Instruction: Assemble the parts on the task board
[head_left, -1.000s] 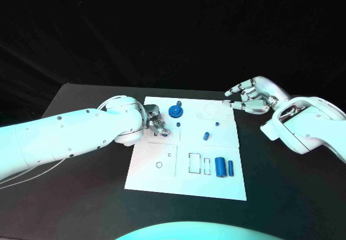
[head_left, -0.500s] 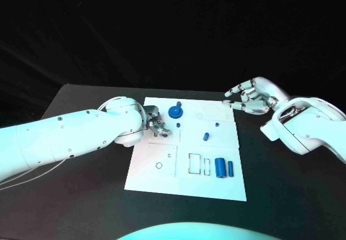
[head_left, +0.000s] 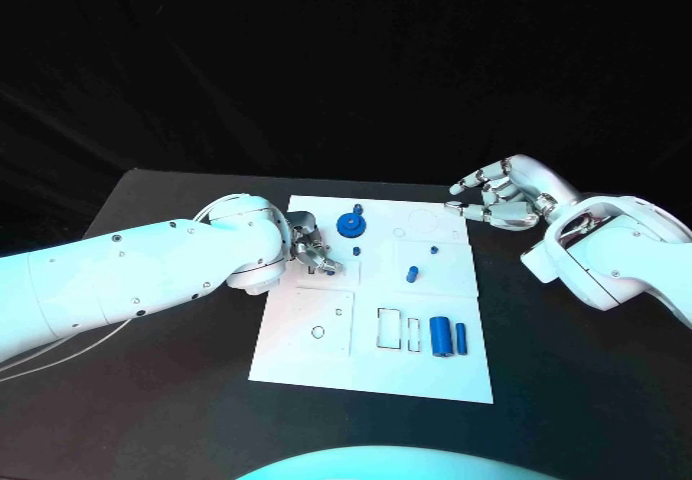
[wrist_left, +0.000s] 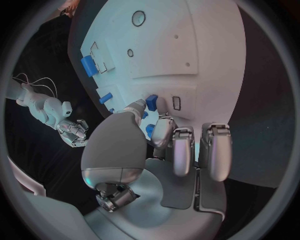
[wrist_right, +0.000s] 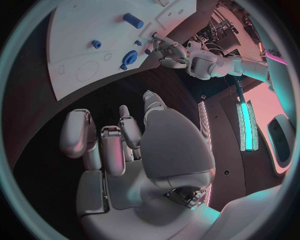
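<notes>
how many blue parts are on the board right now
At least 5: a gear-like part near the far edge, a tiny piece by the left hand, a small peg mid-board, two cylinders near edge. Others may be hidden.

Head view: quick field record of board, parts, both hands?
board: white task board on the black table
near-edge parts: two blue cylinders, side by side
mid-board part: small blue peg
far part: round blue part
left hand: over board's left edge, fingers by a small blue part; grip unclear
right hand: off board's far right corner, fingers curled, holds nothing
</notes>
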